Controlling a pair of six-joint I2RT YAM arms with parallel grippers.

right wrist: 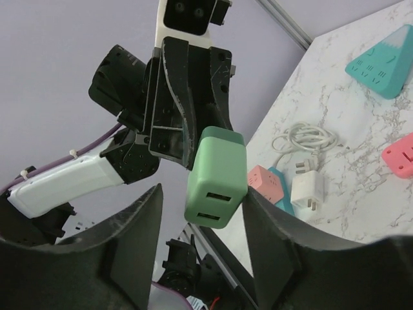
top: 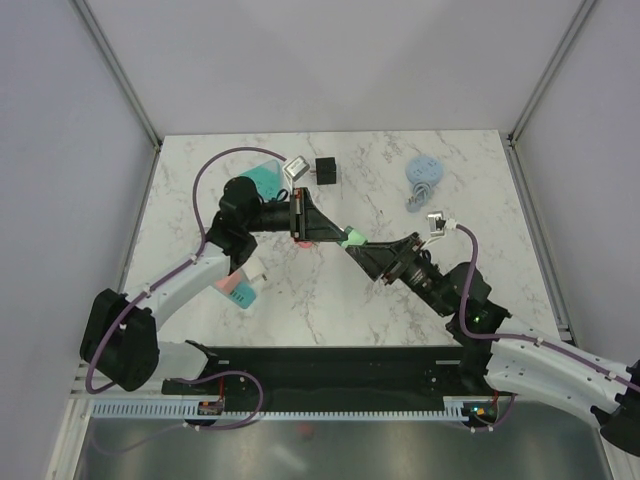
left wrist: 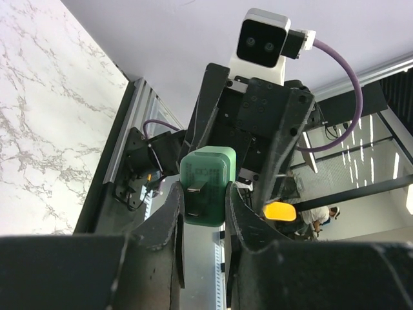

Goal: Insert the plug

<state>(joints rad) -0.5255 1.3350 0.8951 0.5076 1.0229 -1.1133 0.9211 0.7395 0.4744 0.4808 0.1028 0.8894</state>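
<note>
The plug (left wrist: 206,184) is a green block held off the table, between the two arms (top: 350,237). My left gripper (left wrist: 205,194) is shut on it, both fingers pressed to its sides and its metal prongs facing the left wrist camera. My right gripper (right wrist: 203,194) is open and straddles the plug's (right wrist: 216,177) other end, where two slots show. Its right finger (right wrist: 271,232) touches the plug, while a gap remains at the left finger (right wrist: 139,226). In the top view the two grippers meet tip to tip, left gripper (top: 338,234) and right gripper (top: 360,247).
On the marble table lie a teal wedge (top: 265,175), a black cube (top: 326,171), a blue coiled cable (top: 425,175) and a pink and teal power strip (top: 240,290). A white charger (right wrist: 306,190) with its cable (right wrist: 306,137) and a pink block (right wrist: 400,155) also lie there.
</note>
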